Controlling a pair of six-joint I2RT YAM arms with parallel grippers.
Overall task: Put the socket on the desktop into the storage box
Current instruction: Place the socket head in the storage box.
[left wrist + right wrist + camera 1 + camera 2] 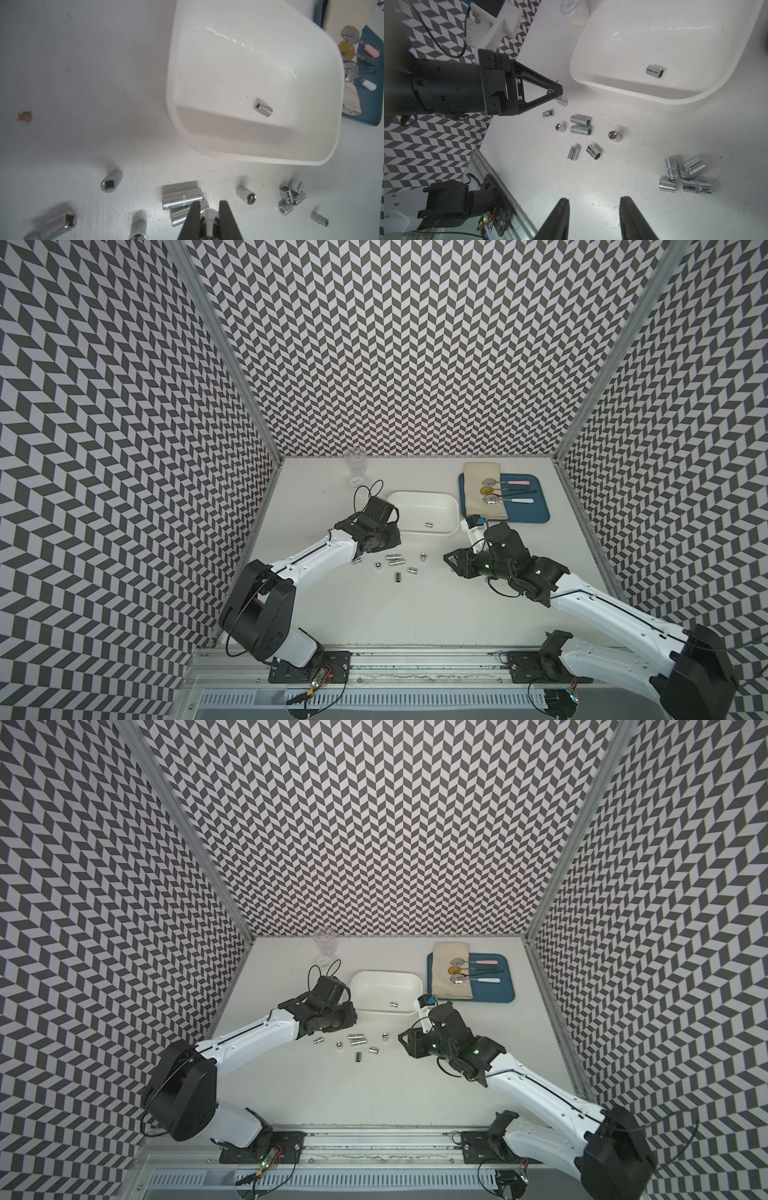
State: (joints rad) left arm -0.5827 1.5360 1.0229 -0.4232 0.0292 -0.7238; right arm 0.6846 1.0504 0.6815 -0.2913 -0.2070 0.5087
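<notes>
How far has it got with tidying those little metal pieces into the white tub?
Barely started. Done: one socket lies in the storage box. In hand: the left gripper is shut on a held socket, not yet over the box. The right gripper is open and empty. Left: many loose sockets on the table, plus a cluster.

The box lies open from above, its floor bare but for one socket near the front wall. Before it, loose sockets strew the table — a tighter cluster lies just ahead of the right gripper. The tray sits close on the box's right; the right arm hangs over the front of that gap. The cup stands back-left, apart. Nearer the rail the table is bare.
</notes>
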